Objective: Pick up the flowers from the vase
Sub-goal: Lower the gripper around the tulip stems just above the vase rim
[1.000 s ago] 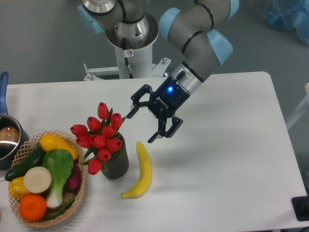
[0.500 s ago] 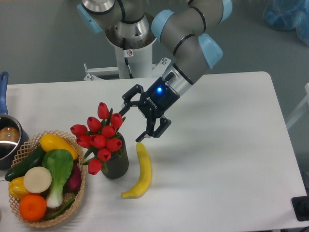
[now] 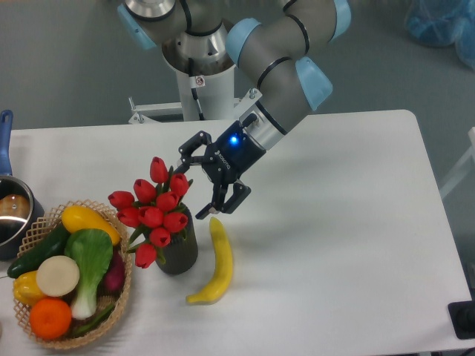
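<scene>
On your white desk [image 3: 334, 222], the flowers [image 3: 154, 210] stand in the vase [image 3: 178, 249] left of the banana [image 3: 214, 261]. Your end effector [image 3: 196, 187] hovers spread just right of the blooms.

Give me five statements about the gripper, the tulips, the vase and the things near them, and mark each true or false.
1. The gripper is open, with nothing between its fingers. True.
2. The red tulips have been lifted clear of the vase. False: they stand in the dark vase.
3. A banana lies on the table right of the vase. True.
4. The wicker basket of vegetables sits right of the banana. False: it sits at the left side of the table, left of the vase.
5. The gripper is shut on the banana. False: the banana lies free on the table, below the gripper in the picture.
</scene>
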You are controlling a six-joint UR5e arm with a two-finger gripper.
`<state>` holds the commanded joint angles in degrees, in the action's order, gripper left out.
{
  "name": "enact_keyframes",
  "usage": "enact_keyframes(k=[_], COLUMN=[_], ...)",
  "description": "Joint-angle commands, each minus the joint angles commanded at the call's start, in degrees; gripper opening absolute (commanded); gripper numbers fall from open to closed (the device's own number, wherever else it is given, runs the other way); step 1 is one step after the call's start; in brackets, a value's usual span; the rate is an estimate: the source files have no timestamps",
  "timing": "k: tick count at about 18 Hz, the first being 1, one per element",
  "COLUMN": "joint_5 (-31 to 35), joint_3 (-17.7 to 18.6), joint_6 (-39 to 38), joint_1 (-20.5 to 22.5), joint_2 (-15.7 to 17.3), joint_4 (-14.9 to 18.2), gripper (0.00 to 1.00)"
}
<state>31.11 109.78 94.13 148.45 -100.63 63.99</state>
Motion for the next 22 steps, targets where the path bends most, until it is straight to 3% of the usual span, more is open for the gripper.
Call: enact_keyframes(k=[3,12,22], joint_5=[-0.4,-2.5,-2.5], joint_3=[0.0,-1.3,-2.1], joint_6=[-0.1,-0.5,-0.8], joint_1=[-0.5,-2.5,-3.4], joint_2=[-1.1,-4.1,-5.2], joint_4=[-1.6,-2.0,-1.9], gripper=[1.0,1.0,1.0])
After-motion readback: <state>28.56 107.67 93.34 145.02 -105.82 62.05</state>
